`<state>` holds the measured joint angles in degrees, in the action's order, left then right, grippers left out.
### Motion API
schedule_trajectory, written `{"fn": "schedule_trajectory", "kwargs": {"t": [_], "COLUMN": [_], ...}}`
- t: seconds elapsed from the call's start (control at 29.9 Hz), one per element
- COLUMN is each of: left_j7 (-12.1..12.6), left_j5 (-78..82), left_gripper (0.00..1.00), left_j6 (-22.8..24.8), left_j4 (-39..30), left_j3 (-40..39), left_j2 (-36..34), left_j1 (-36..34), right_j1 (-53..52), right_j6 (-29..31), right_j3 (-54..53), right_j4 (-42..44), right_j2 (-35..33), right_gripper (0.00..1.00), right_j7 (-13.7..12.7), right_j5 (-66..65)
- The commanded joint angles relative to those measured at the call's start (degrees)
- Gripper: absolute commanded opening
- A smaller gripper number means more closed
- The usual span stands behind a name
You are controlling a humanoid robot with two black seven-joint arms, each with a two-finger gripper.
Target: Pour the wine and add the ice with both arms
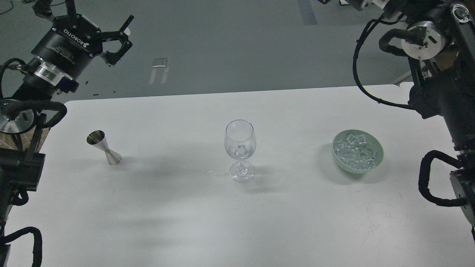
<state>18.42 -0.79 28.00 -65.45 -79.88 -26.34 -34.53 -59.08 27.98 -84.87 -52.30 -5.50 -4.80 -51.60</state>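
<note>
A clear wine glass [240, 148] stands upright in the middle of the white table [185, 222], with an ice cube [241, 149] in its bowl. A pale green bowl [376, 159] at the right holds many clear ice cubes [355, 150]. A steel jigger [105, 148] stands at the left. My left gripper [120, 39] is open and empty, held high beyond the table's far left corner. My right arm [441, 74] rises at the right edge; its gripper is out of view past the top.
A few small wet drops [211, 172] lie on the table left of the glass foot. Grey floor lies beyond the table's far edge. Black cable loops [430, 181] hang by the right edge.
</note>
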Motion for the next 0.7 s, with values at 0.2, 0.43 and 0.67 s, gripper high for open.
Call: {"fn": "schedule_trajectory", "kwargs": {"t": [0.2, 0.43, 0.67], "left_j7": [-0.1, -0.1, -0.1], "left_j5": [0.0, 0.0, 0.1], "left_gripper": [0.98, 0.98, 0.98], "left_j6": [0.0, 0.0, 0.0], "left_j4": [0.8, 0.8, 1.0], "left_j3": [-0.1, -0.2, 0.3], "left_j2": [0.2, 0.4, 2.0], "left_j1": [0.1, 0.1, 0.1], "right_j1": [-3.6, -3.0, -1.7], "right_j6": [0.0, 0.0, 0.0], "right_j3": [-2.4, 2.0, 5.1], "right_j4": [11.0, 12.4, 13.3], "right_j2": [4.6, 5.5, 5.5], "right_gripper": [0.94, 0.95, 0.96], "right_j7": [2.7, -2.1, -9.7], "right_j5": [7.9, 18.0, 19.0]}}
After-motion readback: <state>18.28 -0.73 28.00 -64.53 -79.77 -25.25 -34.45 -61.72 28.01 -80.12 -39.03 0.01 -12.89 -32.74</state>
